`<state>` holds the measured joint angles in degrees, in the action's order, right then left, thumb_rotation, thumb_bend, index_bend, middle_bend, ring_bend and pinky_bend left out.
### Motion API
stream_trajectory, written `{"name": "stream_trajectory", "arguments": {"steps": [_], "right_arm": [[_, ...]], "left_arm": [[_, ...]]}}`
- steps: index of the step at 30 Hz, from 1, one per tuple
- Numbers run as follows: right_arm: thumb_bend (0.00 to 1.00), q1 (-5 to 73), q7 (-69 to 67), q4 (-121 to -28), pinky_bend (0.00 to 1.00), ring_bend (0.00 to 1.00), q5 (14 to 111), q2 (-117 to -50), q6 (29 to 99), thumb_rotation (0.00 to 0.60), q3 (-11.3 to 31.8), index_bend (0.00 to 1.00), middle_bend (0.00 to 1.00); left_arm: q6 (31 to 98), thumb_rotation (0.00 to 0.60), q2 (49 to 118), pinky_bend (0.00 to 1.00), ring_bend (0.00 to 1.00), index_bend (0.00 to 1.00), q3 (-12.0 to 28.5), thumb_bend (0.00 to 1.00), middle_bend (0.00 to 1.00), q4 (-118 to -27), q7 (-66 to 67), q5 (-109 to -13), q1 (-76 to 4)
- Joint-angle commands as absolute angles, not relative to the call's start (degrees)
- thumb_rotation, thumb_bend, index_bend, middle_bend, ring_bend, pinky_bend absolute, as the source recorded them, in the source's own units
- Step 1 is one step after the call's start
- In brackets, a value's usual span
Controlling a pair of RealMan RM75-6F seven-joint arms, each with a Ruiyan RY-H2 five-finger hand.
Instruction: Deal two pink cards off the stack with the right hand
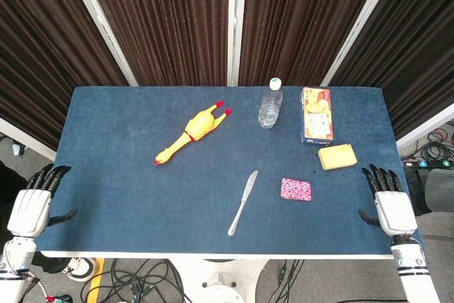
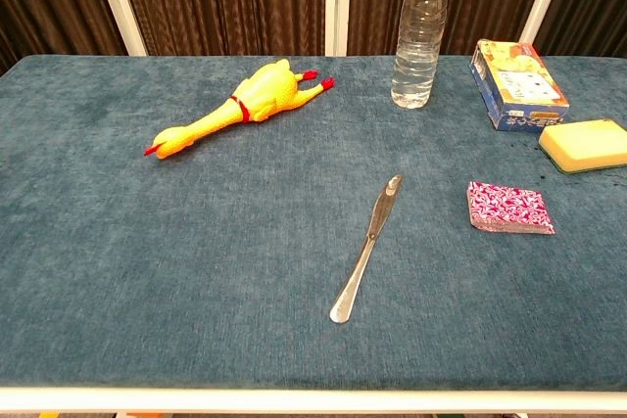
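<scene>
Table [image 1: 128, 232] carries the pink card stack [image 1: 296, 189], squared and untouched, right of the knife [image 1: 242, 203]. My right hand [image 1: 387, 200] hovers at the table's right edge (well apart from the stack), fingers spread, holding nothing; left hand [image 1: 34, 200] likewise.

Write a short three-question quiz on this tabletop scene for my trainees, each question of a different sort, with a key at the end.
1. True or false: the right hand is already holding the pink card stack.
2. Multiple choice: which thing lies nearest the card stack? A) rubber chicken B) yellow sponge C) water bottle
3. Fill in: the metal tool left of the stack is a ____.

Key
1. False. The hand hovers open at the table's right edge, apart from the stack.
2. B
3. knife
</scene>
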<state>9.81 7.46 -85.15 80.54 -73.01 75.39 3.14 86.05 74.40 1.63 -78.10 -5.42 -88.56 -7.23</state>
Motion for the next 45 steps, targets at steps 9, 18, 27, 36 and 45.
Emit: {"name": "stream_trajectory", "arguments": {"steps": [9,18,27,36,45], "right_arm": [[0.11,9.86,7.79,-85.18,0.0,0.0,80.5,-73.07,75.33,0.6,3.13,0.0,0.0],[0.11,10.06,8.12,-85.55,0.0,0.0,80.98,-73.04,75.5,0.6,3.16,0.0,0.0],[0.11,11.5,9.91,-87.31,0.0,0.0,83.93,-72.78,75.02,0.6,2.54,0.0,0.0],[0.12,16.47,9.03,-90.42,0.8,0.66,82.4,-70.78,69.09,0.6,5.25,0.11,0.2],[0.12,22.91,19.77,-91.98,0.91,0.8,74.13,-73.63,58.23,0.6,6.01,0.14,0.22]], "left_arm": [[85.41,0.6,74.38,0.18,0.06,0.15,1.37,0.03,0.15,-78.1,-6.25,-88.41,-7.25],[85.13,0.6,74.3,0.18,0.06,0.15,1.35,0.03,0.15,-78.19,-6.93,-88.32,-7.31],[85.26,0.6,74.48,0.18,0.06,0.15,1.19,0.03,0.15,-77.65,-8.05,-88.5,-7.18],[84.64,0.6,75.67,0.18,0.06,0.15,1.23,0.03,0.15,-75.86,-9.5,-88.29,-7.43],[84.96,0.6,75.39,0.18,0.06,0.14,1.2,0.03,0.15,-74.62,-11.36,-87.76,-6.82]]}}
